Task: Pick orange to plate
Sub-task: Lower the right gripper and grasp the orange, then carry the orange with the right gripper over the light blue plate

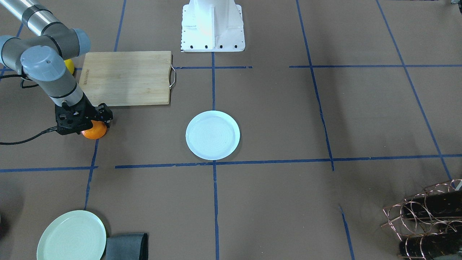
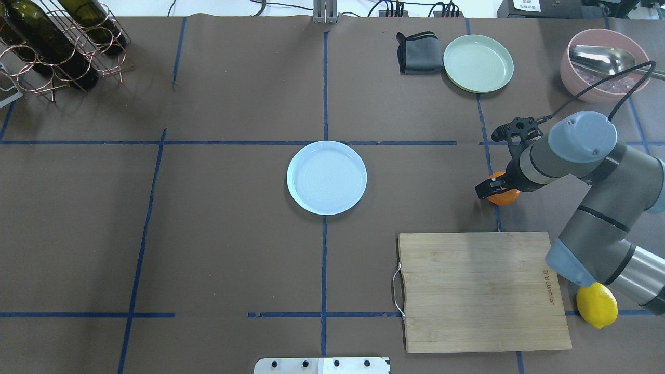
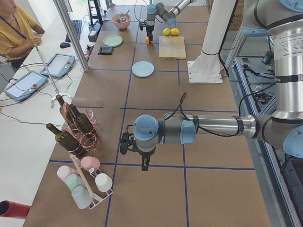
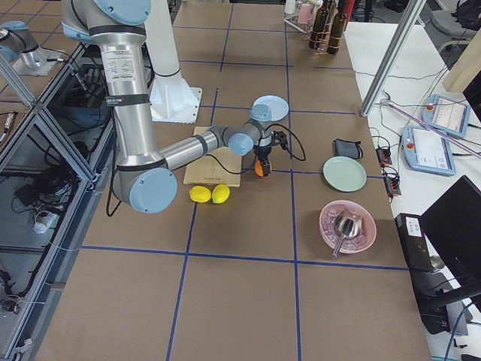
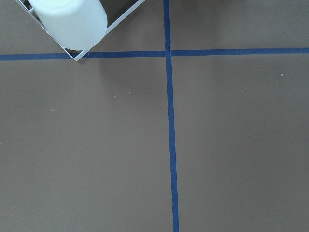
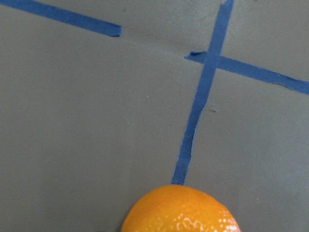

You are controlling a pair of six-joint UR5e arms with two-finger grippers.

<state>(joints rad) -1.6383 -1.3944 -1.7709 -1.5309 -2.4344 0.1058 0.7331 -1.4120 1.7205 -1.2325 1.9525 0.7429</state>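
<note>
The orange (image 2: 504, 197) rests low at a blue tape line on the right side of the table, just beyond the cutting board. My right gripper (image 2: 500, 188) comes down over it, one black finger (image 2: 487, 187) pressed on its left side, open around the orange (image 1: 95, 132). In the right wrist view the orange (image 6: 181, 210) fills the bottom edge and no fingers show. The bluish white plate (image 2: 327, 177) lies bare at the table's centre, well to the left of the fruit. My left gripper (image 3: 143, 163) hovers at the far left end; whether it is open or shut I cannot tell.
A wooden cutting board (image 2: 480, 291) lies near the robot, a yellow lemon (image 2: 597, 305) beside it under the right arm. A mint-green plate (image 2: 478, 63), grey cloth (image 2: 418, 52) and pink bowl with ladle (image 2: 602, 65) sit far right. A wine rack (image 2: 52, 47) stands far left.
</note>
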